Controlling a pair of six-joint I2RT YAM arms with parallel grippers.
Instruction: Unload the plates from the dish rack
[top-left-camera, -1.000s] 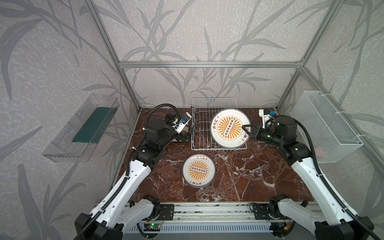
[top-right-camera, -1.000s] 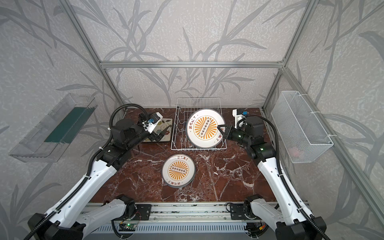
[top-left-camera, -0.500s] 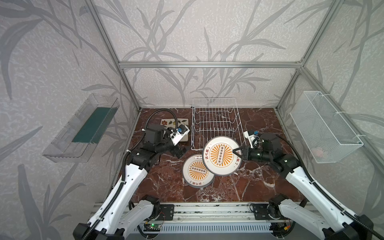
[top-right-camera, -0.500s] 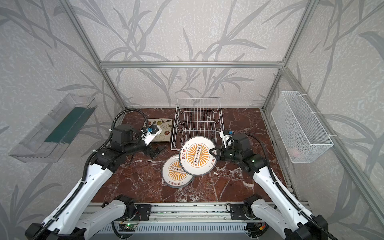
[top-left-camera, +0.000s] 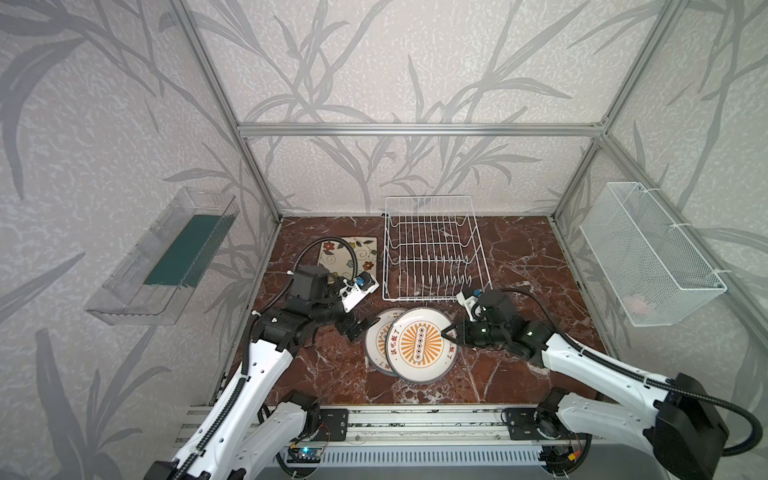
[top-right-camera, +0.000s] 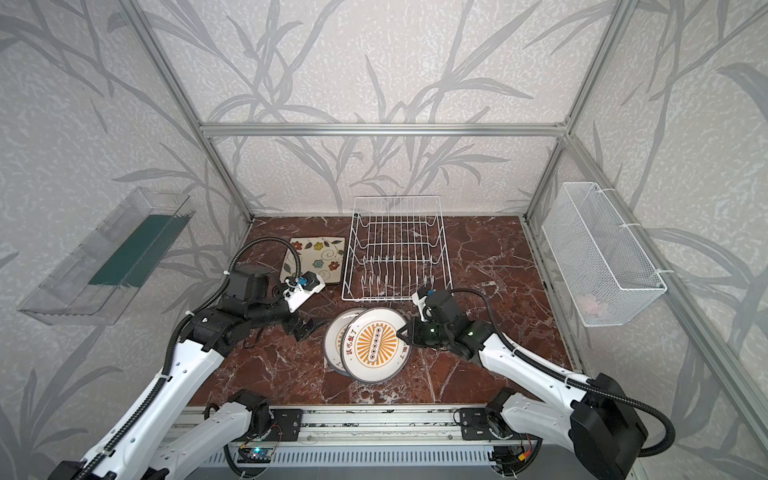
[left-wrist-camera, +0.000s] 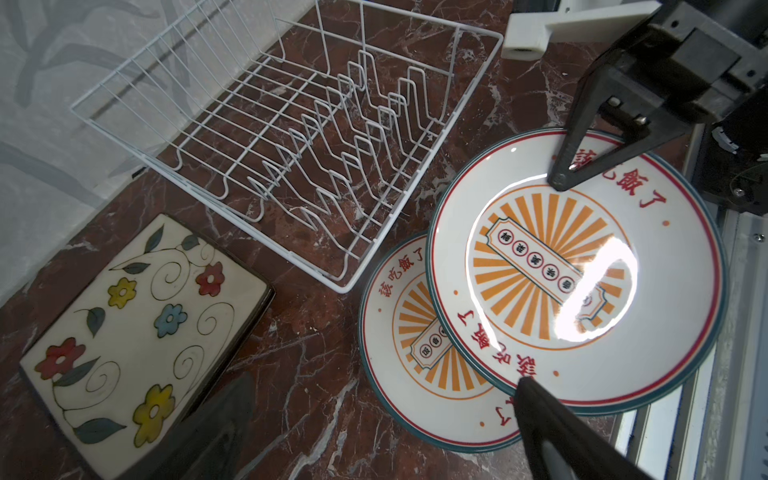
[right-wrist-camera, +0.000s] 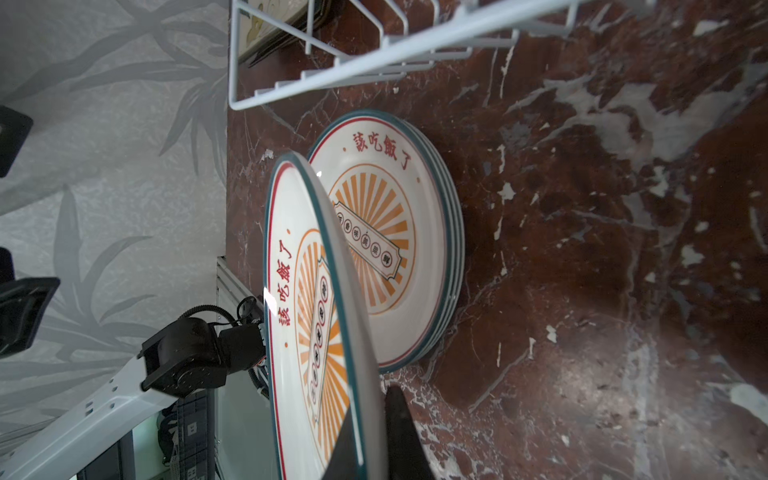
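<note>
The white wire dish rack (top-left-camera: 432, 253) (top-right-camera: 397, 249) (left-wrist-camera: 291, 145) stands at the back with no plates in it. In front of it my right gripper (top-left-camera: 451, 332) (top-right-camera: 402, 332) (right-wrist-camera: 370, 449) is shut on the rim of a round sunburst plate (top-left-camera: 419, 351) (left-wrist-camera: 573, 266) (right-wrist-camera: 307, 316). This plate hangs tilted over a stack of round plates (top-left-camera: 376, 345) (left-wrist-camera: 399, 353) (right-wrist-camera: 390, 232), offset to the right. My left gripper (top-left-camera: 357, 330) (top-right-camera: 305, 328) (left-wrist-camera: 380, 390) is open and holds nothing, just left of the stack. A square flowered plate (top-left-camera: 349, 257) (left-wrist-camera: 141, 324) lies left of the rack.
A clear plastic tray (top-left-camera: 166, 257) hangs on the left wall and a white mesh basket (top-left-camera: 648, 253) on the right wall. A metal rail (top-left-camera: 415, 419) runs along the table's front edge, close in front of the stack.
My right gripper has carried the round plate out of the rack, forward and down over the stack. My left arm has drawn back from the square plate toward the stack, still open.
</note>
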